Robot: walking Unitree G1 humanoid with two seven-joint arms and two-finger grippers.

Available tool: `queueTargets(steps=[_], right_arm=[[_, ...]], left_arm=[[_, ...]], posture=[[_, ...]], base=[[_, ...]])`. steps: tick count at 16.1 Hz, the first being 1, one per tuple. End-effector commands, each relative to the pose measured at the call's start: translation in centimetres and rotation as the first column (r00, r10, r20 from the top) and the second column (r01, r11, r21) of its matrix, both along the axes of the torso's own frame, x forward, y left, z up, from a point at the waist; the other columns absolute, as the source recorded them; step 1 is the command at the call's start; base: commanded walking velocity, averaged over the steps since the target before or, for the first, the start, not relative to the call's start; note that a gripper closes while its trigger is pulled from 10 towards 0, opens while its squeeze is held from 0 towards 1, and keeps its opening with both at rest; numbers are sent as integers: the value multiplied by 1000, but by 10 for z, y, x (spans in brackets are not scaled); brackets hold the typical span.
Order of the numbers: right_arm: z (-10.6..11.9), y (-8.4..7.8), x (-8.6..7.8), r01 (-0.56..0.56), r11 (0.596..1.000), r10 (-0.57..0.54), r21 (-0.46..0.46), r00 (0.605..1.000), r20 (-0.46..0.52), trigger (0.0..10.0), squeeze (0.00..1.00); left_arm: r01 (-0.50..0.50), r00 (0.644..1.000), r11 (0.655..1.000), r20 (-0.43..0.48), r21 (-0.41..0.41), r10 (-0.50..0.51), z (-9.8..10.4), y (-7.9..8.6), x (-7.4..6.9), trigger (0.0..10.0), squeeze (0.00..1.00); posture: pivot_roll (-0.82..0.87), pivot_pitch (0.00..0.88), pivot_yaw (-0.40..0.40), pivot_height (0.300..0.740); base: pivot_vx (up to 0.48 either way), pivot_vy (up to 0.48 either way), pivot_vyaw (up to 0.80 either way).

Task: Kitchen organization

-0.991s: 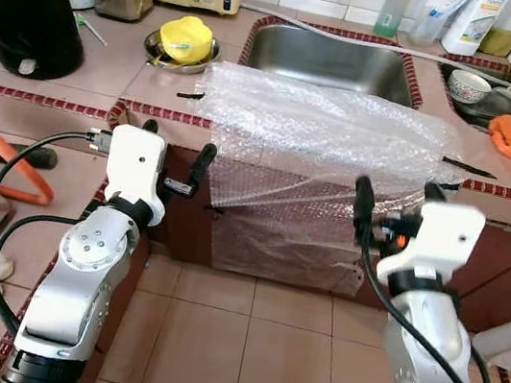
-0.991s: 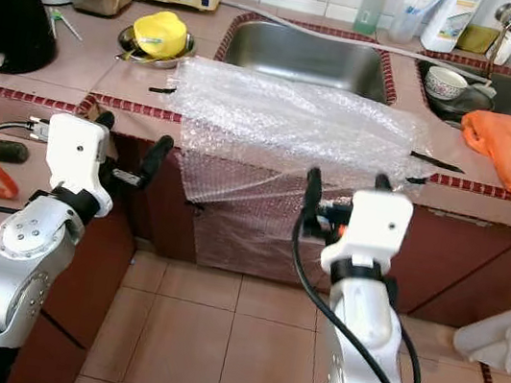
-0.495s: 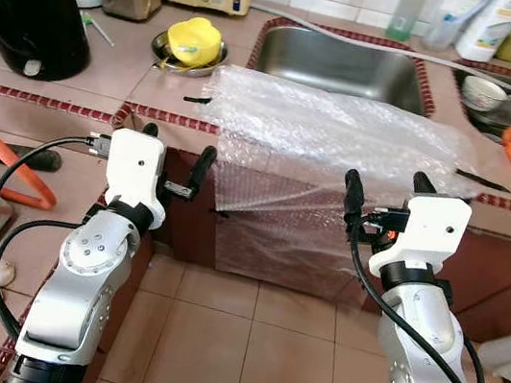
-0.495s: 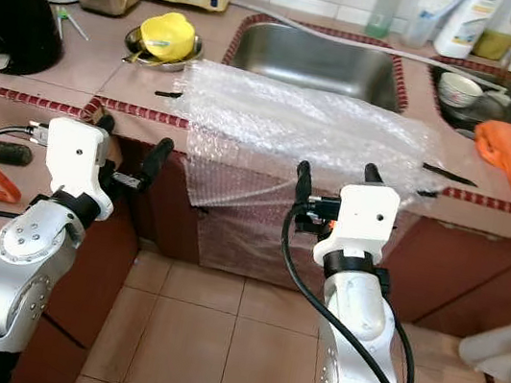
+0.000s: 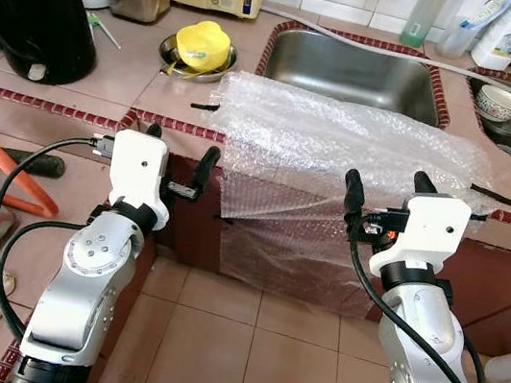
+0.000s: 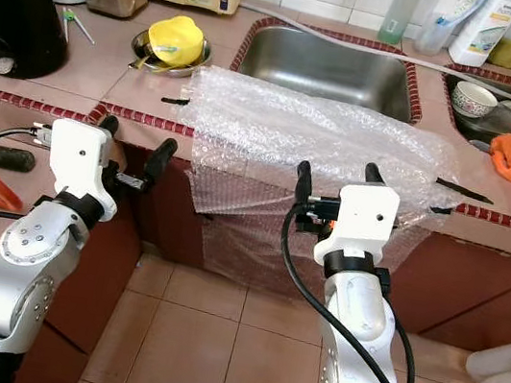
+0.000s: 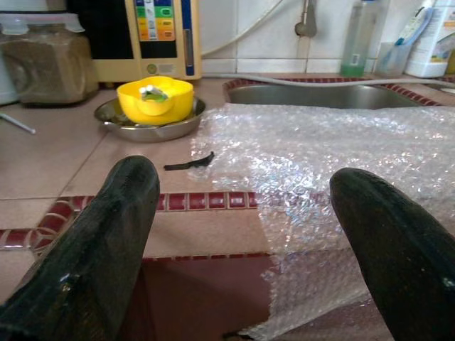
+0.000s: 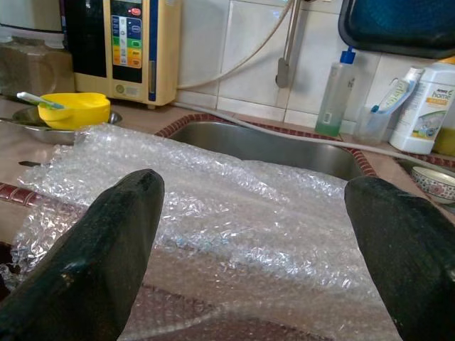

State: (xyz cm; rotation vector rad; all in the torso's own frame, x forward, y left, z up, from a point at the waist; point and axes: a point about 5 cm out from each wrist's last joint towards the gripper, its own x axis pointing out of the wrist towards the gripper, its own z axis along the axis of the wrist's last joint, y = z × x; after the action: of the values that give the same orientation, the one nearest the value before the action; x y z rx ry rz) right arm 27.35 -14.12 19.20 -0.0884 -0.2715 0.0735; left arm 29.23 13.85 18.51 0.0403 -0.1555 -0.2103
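both silver arms reach forward at about the same height. the left gripper (image 5: 178, 148) and right gripper (image 5: 385, 185) have fingers spread wide, holding nothing.

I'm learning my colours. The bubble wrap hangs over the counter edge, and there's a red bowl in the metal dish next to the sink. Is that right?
Nearly. The bowl is yellow, not red, as the left eye view shows. The rest holds: it sits in the metal dish beside the sink, and the bubble wrap hangs over the counter edge.
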Motion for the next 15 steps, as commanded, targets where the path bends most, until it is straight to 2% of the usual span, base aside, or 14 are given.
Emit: queueTargets(steps=[1, 15], right_arm=[[3, -2, -2, 5, 1000, -5, -11, 1000, 13, 10000, 0], [2, 0, -3, -11, 999, 12, -31, 1000, 13, 10000, 0]], left_arm=[[12, 1000, 1000, 3, -1, -12, 0, -3, -2, 10000, 0], [32, 999, 999, -5, 0, -32, -3, -6, -3, 10000, 0]], posture=[[44, 119, -21, 740], [39, 114, -23, 740]], base=[[281, 0, 0], [333, 0, 0]])
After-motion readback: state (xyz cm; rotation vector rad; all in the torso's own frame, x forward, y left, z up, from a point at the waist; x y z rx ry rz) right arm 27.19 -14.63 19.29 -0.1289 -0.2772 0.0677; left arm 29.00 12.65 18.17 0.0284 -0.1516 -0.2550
